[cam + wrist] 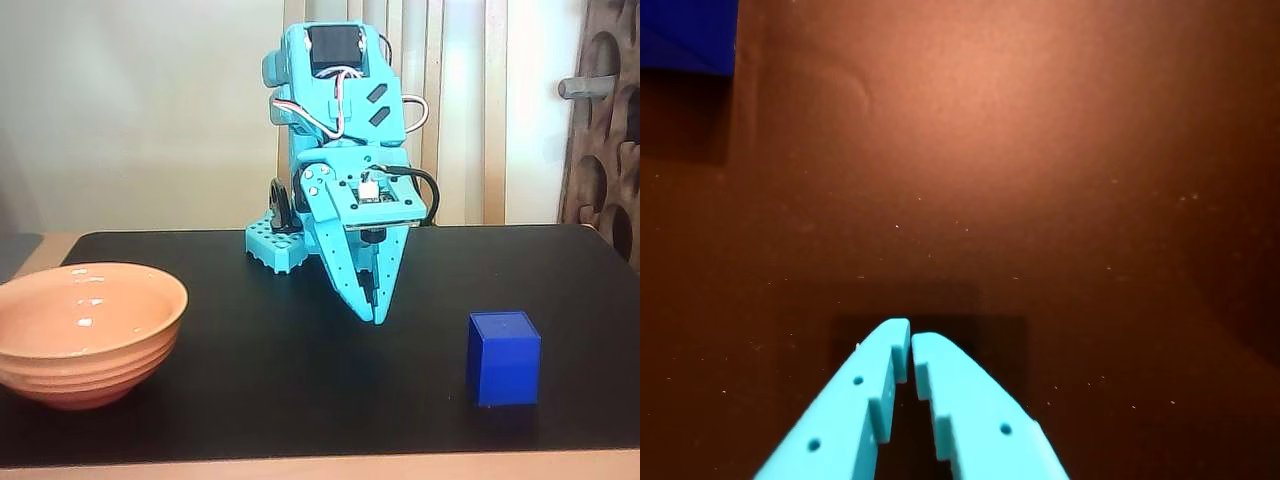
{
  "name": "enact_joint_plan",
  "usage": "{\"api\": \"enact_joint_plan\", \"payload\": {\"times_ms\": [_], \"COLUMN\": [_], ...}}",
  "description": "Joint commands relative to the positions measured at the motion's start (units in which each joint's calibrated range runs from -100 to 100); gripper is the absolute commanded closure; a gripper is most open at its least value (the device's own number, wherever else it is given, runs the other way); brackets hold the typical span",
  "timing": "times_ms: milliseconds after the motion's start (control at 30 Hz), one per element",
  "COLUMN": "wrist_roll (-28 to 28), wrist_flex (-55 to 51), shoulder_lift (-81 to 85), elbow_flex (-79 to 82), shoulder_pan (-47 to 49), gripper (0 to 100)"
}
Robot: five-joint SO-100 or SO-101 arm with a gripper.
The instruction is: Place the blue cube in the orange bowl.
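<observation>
Black mat (300, 390) covers the table. Arm (340, 120) folded at rear centre. Bowl (85, 330) at left edge in the fixed view, empty. Gripper (378, 312) points down over the mat, jaws closed, holding nothing. Cube (503, 358) on the mat at right, well apart from both.

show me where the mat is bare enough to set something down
Widest bare patch in the fixed view: the black mat between the orange bowl and the blue cube, in front of the shut gripper. Also bare behind the cube, toward the right edge. Tightest at the left edge, where the bowl sits.
</observation>
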State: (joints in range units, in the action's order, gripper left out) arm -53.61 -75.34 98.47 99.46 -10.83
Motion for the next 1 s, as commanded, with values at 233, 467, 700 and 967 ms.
{"api": "enact_joint_plan", "payload": {"times_ms": [233, 467, 700, 967], "wrist_roll": [-0.04, 0.43, 0.11, 0.43], "wrist_flex": [-0.36, -0.36, -0.36, -0.36], "shoulder_lift": [1.19, 1.19, 1.19, 1.19], "elbow_flex": [0.54, 0.54, 0.54, 0.54], "shoulder_pan": [-1.21, -1.21, -1.31, -4.12], "gripper": [99, 89, 75, 64]}}
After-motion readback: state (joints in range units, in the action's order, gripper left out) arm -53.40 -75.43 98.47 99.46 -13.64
